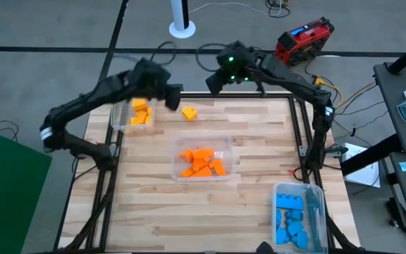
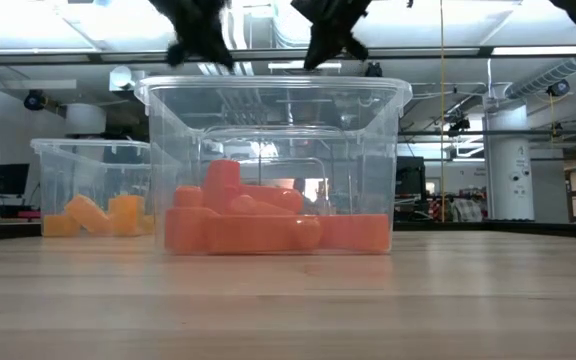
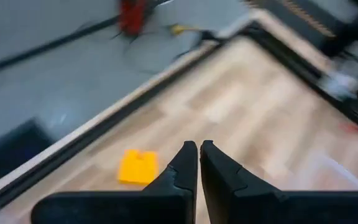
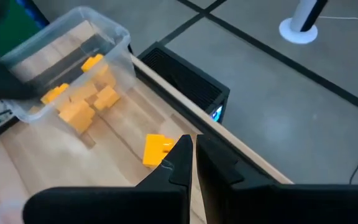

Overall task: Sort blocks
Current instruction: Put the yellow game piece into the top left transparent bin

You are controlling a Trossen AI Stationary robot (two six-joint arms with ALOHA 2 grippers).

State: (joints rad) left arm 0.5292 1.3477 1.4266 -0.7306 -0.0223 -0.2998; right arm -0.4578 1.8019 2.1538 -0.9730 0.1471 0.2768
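One yellow block point(image 1: 189, 112) is all you have left loose on the tabletop point(image 1: 154, 204). Your left gripper point(image 3: 198, 148) is pinched shut and empty, hovering beside the yellow bin point(image 1: 120, 115); the block lies just past its tips, a little to one side. Your right gripper point(image 4: 193, 144) is also closed on nothing, held over the far edge, with the same block just beside its fingertips. Outward from there, the sorting looks nearly done: yellow blocks point(image 1: 141, 113) sit in their bin, orange blocks point(image 1: 201, 162) fill the middle bin point(image 1: 225, 140), and blue blocks point(image 1: 290, 216) lie in the near right bin point(image 1: 317, 192).
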